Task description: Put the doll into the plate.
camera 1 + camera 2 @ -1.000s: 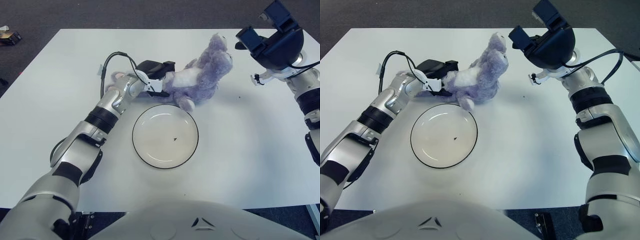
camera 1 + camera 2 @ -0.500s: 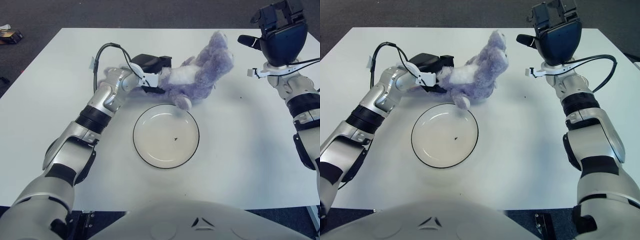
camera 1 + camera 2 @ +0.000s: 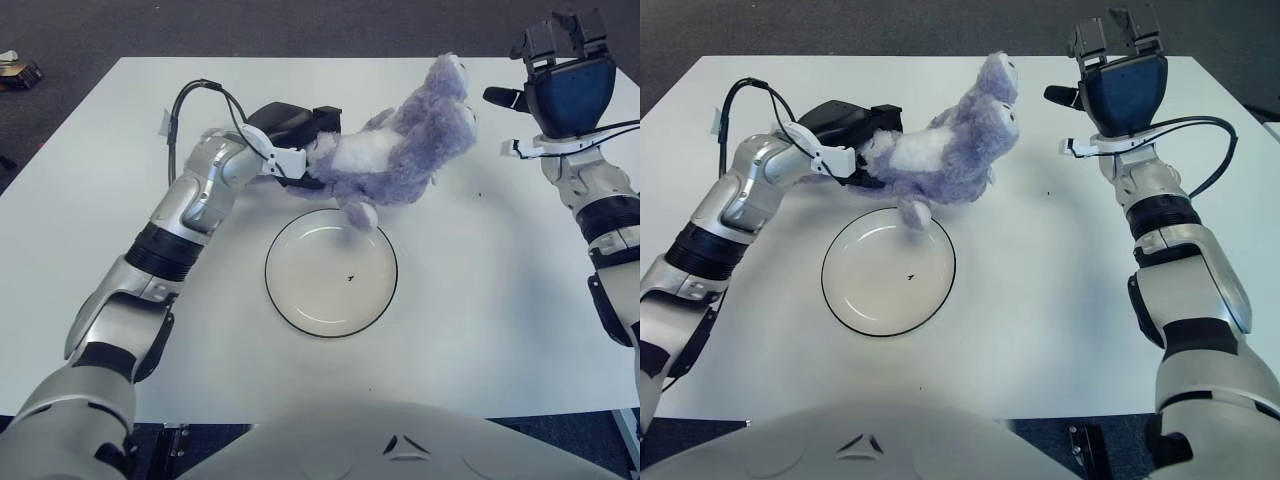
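A purple plush doll (image 3: 400,150) with a white belly hangs tilted above the table, its head up and to the right and one foot dangling over the far rim of the plate. My left hand (image 3: 295,145) is shut on the doll's lower body from the left. The white plate (image 3: 331,272) with a dark rim lies in the middle of the table, with only a small dark speck in it. Off to the right of the doll's head, my right hand (image 3: 562,60) is raised with its fingers spread, apart from the doll and holding nothing.
The white table (image 3: 500,300) spans the view, with dark floor beyond its far edge. A small object (image 3: 18,70) lies on the floor at the far left. A black cable (image 3: 195,100) loops above my left wrist.
My left hand has lifted the doll off the table and its foot now hangs over the plate's rim. My right hand has drawn back to the right, away from the doll's head.
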### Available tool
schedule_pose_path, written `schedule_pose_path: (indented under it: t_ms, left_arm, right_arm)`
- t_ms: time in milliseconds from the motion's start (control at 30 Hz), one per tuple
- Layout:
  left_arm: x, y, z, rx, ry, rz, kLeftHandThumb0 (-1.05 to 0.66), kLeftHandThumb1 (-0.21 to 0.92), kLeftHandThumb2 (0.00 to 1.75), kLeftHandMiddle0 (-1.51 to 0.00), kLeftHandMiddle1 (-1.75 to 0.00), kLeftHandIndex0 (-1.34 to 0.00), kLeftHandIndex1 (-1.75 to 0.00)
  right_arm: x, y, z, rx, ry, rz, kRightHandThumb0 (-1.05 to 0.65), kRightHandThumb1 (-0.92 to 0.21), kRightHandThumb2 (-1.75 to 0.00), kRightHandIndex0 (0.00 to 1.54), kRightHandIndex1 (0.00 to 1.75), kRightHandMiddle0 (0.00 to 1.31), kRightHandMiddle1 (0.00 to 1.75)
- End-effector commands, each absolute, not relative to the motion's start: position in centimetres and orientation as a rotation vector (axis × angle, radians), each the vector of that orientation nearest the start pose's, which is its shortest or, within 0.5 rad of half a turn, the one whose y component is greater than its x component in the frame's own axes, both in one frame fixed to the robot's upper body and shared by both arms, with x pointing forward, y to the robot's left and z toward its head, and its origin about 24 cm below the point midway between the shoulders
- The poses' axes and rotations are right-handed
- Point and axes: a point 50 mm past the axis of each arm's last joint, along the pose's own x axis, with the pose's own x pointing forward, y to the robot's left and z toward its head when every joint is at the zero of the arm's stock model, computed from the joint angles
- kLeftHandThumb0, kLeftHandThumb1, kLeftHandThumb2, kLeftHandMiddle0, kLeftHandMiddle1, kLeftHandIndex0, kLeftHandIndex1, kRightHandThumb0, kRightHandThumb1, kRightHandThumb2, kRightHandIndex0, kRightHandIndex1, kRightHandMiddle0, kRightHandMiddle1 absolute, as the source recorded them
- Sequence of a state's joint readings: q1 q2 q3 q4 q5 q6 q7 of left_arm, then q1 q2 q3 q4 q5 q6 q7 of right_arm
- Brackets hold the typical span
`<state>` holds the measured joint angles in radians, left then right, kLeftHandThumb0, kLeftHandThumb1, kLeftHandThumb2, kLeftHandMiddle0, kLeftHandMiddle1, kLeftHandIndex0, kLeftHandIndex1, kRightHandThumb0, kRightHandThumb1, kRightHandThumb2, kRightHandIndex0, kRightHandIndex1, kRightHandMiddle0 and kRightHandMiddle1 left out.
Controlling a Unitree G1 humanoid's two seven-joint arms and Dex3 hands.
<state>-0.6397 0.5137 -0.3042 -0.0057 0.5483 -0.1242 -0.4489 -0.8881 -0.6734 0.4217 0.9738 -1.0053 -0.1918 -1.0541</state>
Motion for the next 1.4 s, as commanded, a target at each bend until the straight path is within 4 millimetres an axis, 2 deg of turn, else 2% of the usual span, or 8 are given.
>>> schedule_pose_path:
  t_ms: [0,600,1200,1367]
  left_arm:
    - [31.6,11.4,19.8,1.268,-0.514,-0.585,0.04,0.47,0.91,-0.91,-1.75,-0.69,-1.75]
    - [29.8,12.1,20.6,1.254,-0.561,-0.614,0.01,0.52,0.8,-0.89,-1.75,-0.68,-1.75]
    - [27.4,13.7,19.2,1.253,-0.545,-0.681,0.01,0.55,0.77,-0.88,-1.75,-0.67,-1.75]
    - [27.1,14.0,18.9,1.229,-0.519,-0.706,-0.02,0.62,0.63,-0.87,-1.75,-0.66,-1.75]
  right_arm:
    - [36.7,-24.5,17.6,-1.645,-0.848,-0.566,-0.46,-0.92,-0.33,0.51,0.2,0.1,0.89]
    - [36.9,-24.7,16.5,-1.721,-0.698,-0.528,-0.5,-0.92,-0.32,0.53,0.04,0.14,0.72]
    - [36.9,-25.4,16.0,-1.733,-0.591,-0.522,-0.52,-0.92,-0.31,0.52,0.01,0.19,0.65]
    - [36.9,-25.5,15.9,-1.735,-0.563,-0.517,-0.52,-0.92,-0.32,0.51,0.01,0.2,0.63]
